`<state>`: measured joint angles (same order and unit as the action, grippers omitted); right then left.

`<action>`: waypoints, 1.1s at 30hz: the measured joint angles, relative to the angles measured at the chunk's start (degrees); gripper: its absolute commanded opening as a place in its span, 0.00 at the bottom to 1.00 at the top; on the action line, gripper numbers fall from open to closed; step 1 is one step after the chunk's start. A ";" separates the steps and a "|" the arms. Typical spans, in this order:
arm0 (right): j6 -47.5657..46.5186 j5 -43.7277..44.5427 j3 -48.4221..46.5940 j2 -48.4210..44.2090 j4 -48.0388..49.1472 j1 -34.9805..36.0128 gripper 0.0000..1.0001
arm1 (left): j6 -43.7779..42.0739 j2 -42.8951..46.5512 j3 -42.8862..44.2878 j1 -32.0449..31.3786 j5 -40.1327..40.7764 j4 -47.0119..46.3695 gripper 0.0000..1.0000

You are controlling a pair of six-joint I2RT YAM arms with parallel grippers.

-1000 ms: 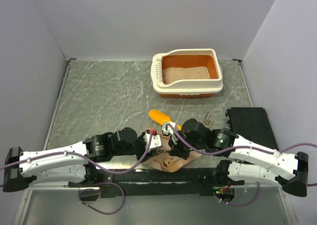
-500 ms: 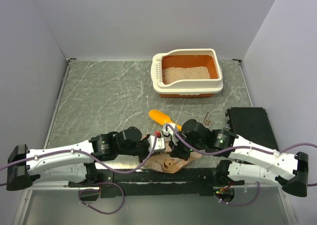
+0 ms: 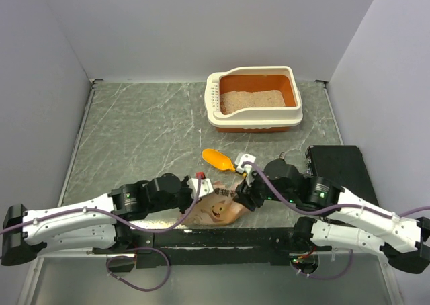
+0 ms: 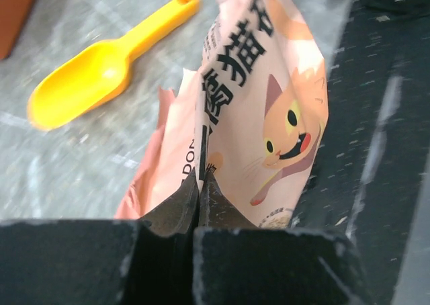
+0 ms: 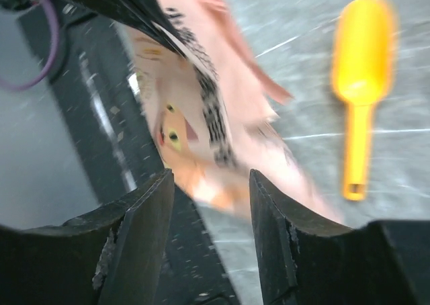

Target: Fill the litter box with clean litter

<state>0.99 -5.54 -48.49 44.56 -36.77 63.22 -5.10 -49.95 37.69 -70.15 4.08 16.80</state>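
Right fingers [image 5: 138,234], now spread, have risen but are still at the bag [image 4: 269,117]; left fingers [image 4: 173,212] still pinch its edge.

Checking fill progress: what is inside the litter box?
Pale litter lies in the box, with orange showing around it. The floor under it, and its depth, cannot be seen.

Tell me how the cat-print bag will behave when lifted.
Probably floppy: the bag creases and folds where the left gripper pinches its edge. Held by that one edge, it may sag or swing. Thin paper could tear there.
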 measured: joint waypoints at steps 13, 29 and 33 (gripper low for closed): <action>-12.15 6.16 3.96 -0.92 6.71 0.00 0.69 | -0.20 7.87 -0.94 0.98 6.51 7.06 0.01; -25.68 0.94 14.84 0.59 22.56 -3.80 0.68 | 1.49 9.11 -1.14 1.09 5.75 7.80 0.01; -26.64 -3.19 15.13 0.55 25.09 -5.09 0.66 | 1.60 11.17 -1.90 1.09 5.27 8.35 0.01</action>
<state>-25.65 -8.73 -33.36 45.10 -11.68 58.13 -3.51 -38.79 35.79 -69.06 9.34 25.15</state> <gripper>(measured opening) 0.674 0.022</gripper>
